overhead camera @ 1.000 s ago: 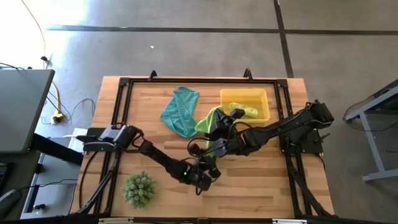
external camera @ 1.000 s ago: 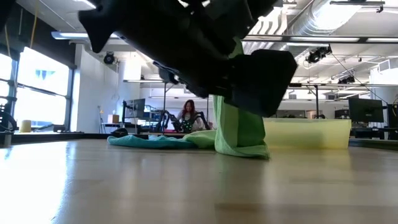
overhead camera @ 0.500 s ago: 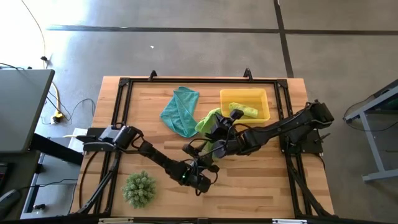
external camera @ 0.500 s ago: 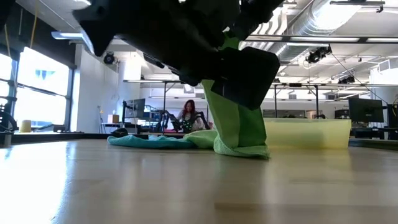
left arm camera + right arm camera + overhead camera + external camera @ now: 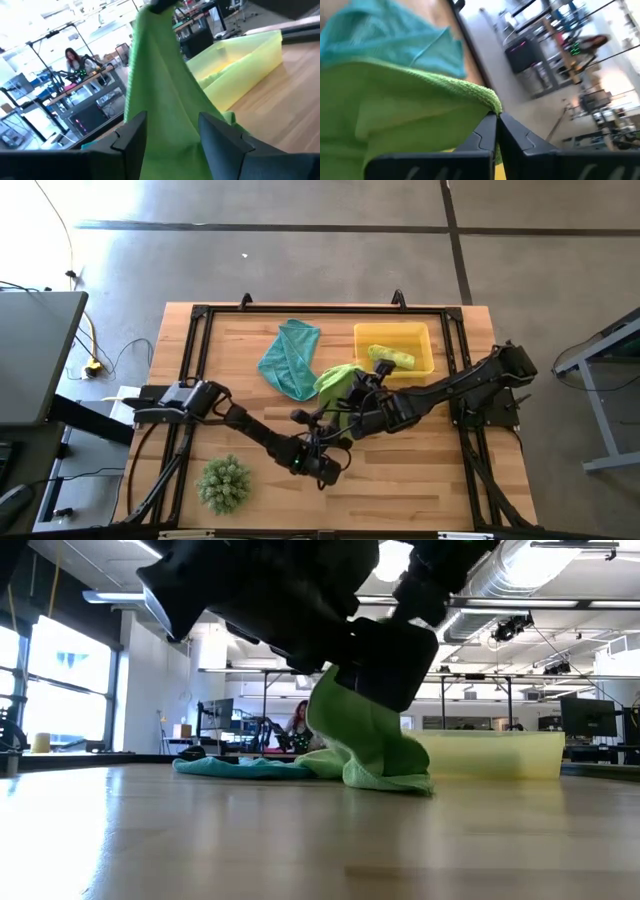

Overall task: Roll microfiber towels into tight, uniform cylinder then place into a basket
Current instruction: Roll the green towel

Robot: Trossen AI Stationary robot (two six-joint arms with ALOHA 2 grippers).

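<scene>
We see the left pincer (image 5: 325, 467) raised over the middle of the bench, fingers (image 5: 131, 137) spread, lime towel (image 5: 162, 110) hanging just beyond them. Past it the right pincer (image 5: 345, 402), pressed together, pinches that towel's edge. Farther off lie the teal towel (image 5: 288, 358) and the yellow basket (image 5: 428, 340), a green roll (image 5: 391, 357) inside.
</scene>
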